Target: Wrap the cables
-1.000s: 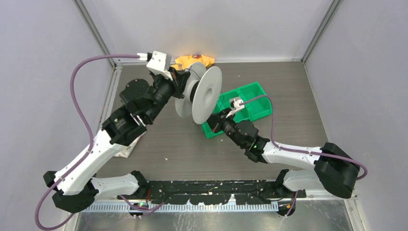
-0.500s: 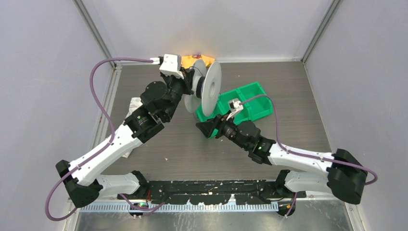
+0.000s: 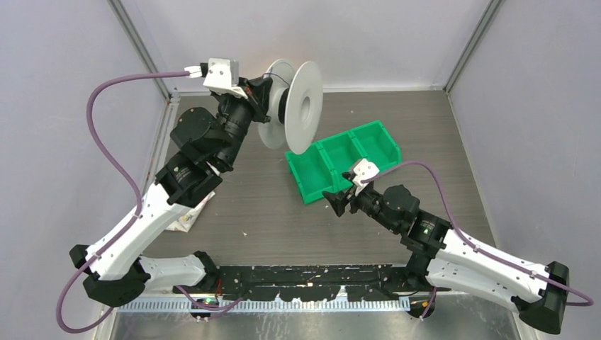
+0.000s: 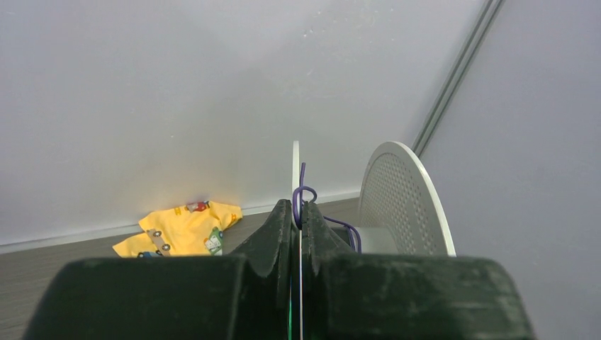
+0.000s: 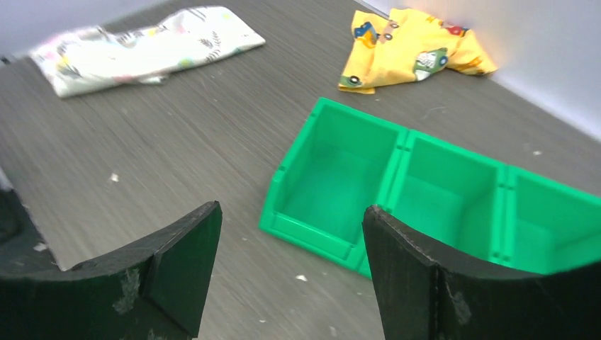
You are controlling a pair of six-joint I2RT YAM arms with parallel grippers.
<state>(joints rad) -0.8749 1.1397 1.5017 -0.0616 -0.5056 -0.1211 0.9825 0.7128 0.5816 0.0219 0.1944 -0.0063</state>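
i'm holding the spool [image 3: 301, 106] raised with the left gripper [image 4: 296, 212], pressed together on the near flange's edge. the cable [image 4: 302, 185] is sitting right at those fingertips, a thin dark loop coming off the hub. the spool's axle is lying roughly left-right in the top view. the right gripper [image 5: 289, 216] is hanging spread and empty near the green bin [image 5: 333, 237], well apart from the cable, so i'm judging the left arm far nearer.

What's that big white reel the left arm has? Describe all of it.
The spool is pale grey-white and plastic-looking: two round flanges on a hub, one dotted with tiny holes. It stands on edge, apparently lifted off the table. The left gripper is clamped on one flange's rim. A thin dark cable loops between the flanges.
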